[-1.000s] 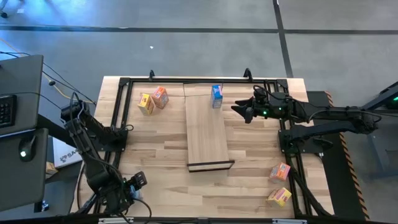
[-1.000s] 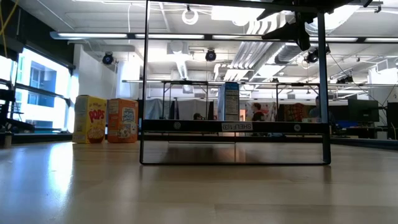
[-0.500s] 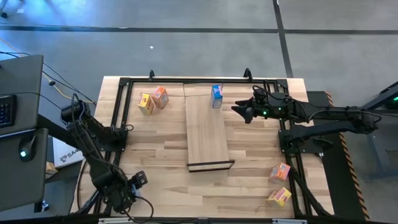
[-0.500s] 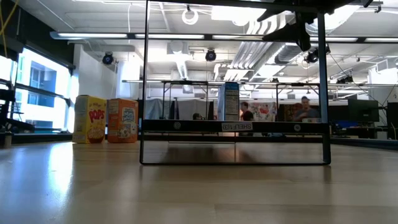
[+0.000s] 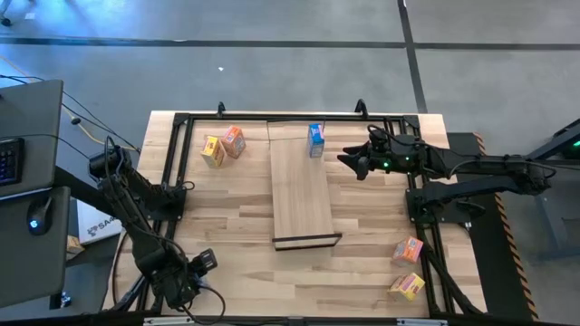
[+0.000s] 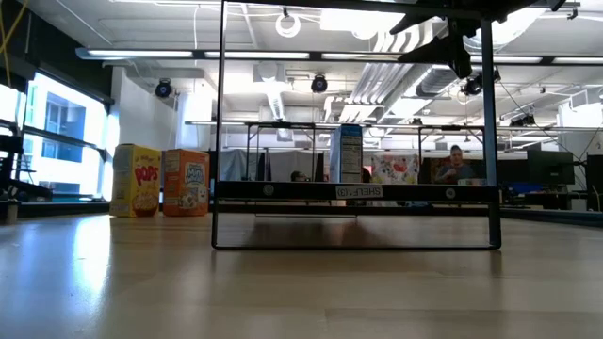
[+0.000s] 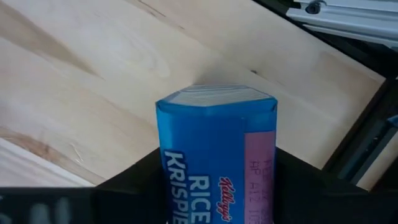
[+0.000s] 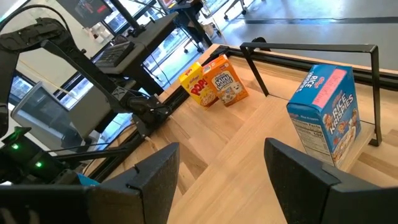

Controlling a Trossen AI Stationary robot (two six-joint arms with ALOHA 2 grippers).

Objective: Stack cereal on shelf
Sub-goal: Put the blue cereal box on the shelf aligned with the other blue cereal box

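A robotics lab set in an open industrial office hall.

The butcher-block worktop (image 5: pixel 227 226) sits on a grey concrete floor (image 5: pixel 272 72), bolted in a black metal frame (image 5: pixel 272 116). Beyond it, exposed ceiling ducts (image 6: pixel 415 42), strip lights (image 6: pixel 151 54) and large windows (image 6: pixel 57 132) show, with a person (image 6: pixel 459 162) at desks and a keyboard (image 5: pixel 9 158) on a side desk.
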